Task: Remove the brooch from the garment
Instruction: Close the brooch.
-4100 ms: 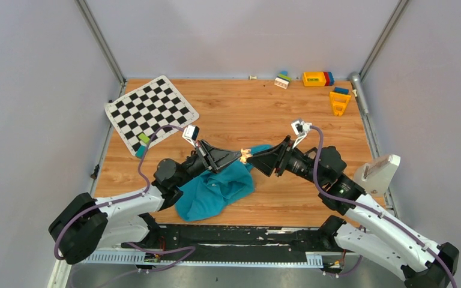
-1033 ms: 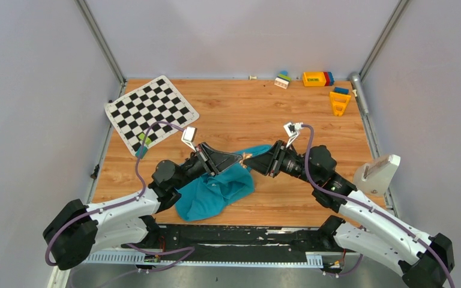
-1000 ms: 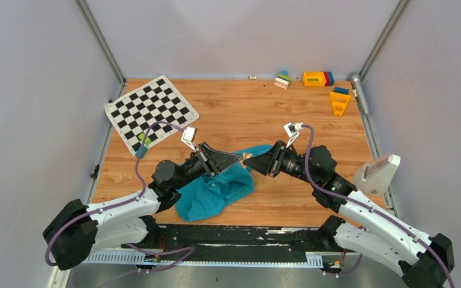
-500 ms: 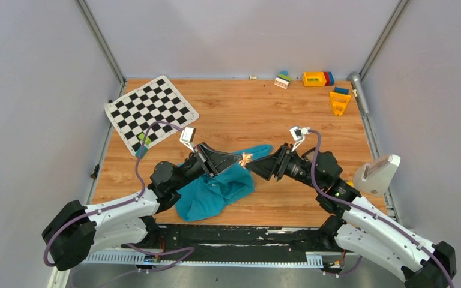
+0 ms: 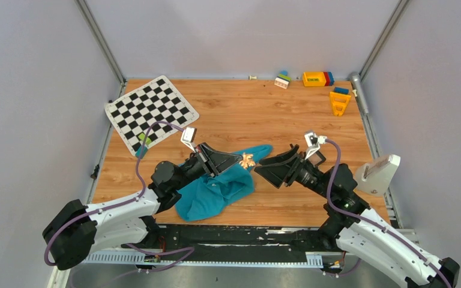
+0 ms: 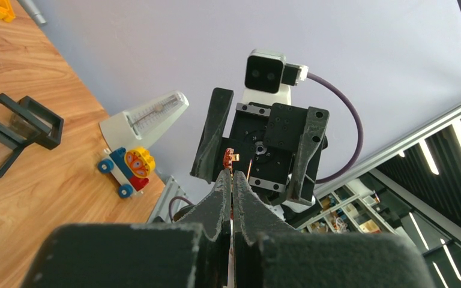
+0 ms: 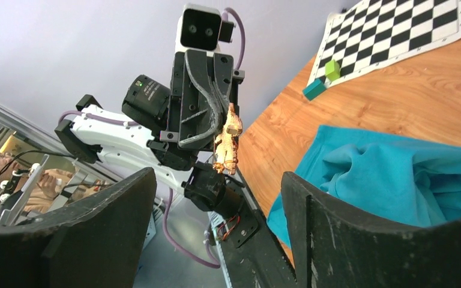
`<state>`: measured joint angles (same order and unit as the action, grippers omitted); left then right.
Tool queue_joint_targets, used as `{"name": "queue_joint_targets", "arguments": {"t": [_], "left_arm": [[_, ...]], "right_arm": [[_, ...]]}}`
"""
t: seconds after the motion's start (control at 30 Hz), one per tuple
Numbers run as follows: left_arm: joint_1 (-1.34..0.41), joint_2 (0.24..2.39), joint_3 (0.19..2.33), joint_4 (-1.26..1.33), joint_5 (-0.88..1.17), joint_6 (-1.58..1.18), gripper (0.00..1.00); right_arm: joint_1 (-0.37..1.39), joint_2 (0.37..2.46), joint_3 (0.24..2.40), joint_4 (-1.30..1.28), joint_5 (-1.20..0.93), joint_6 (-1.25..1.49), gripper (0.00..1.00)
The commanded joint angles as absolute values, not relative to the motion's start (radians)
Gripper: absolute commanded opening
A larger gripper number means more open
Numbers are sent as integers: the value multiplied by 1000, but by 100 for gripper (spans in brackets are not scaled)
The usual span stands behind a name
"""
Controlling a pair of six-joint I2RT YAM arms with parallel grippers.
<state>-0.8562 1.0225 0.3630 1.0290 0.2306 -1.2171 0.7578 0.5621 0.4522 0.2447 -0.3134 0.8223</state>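
Where the brooch [image 5: 248, 160] sits: pinched at the very tip of the left gripper [image 5: 239, 159] and held up in the air. From the right wrist camera we see a small, lumpy golden thing, clear of the cloth.
Left gripper: fingers pressed tight together on the brooch, which pokes out past the tips.
Right gripper [image 5: 266, 170]: jaws spread wide with nothing in them. It faces the brooch from near by, not touching it.
Garment [image 5: 213, 192]: a teal shirt, crumpled in a heap on the wooden table [image 5: 288, 120] below the left gripper. We can't tell if the arm rests on it.
Other stuff: a checkered mat [image 5: 150, 111] at the far left and some toy blocks [image 5: 315, 78] along the far edge, both well apart from the shirt.
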Motion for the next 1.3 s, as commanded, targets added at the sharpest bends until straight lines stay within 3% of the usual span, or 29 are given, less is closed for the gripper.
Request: {"name": "queue_joint_targets", "arguments": {"t": [0.0, 0.37, 0.67, 1.03, 1.2, 1.27], "left_arm": [[-860, 1016, 384, 1052, 232, -1203, 0], [-867, 1057, 399, 1111, 265, -1255, 0], [-870, 1086, 391, 1167, 270, -1276, 0], [-870, 1095, 388, 1168, 264, -1269, 0], [-871, 1107, 393, 1170, 288, -1257, 22], [-871, 1093, 393, 1145, 292, -1247, 30]], "right_arm": [[756, 509, 441, 260, -233, 798, 75], [756, 582, 448, 361, -352, 726, 58], [757, 601, 441, 380, -358, 737, 24], [756, 593, 455, 325, -352, 738, 15], [756, 622, 509, 208, -318, 739, 2], [756, 623, 523, 168, -311, 737, 2]]}}
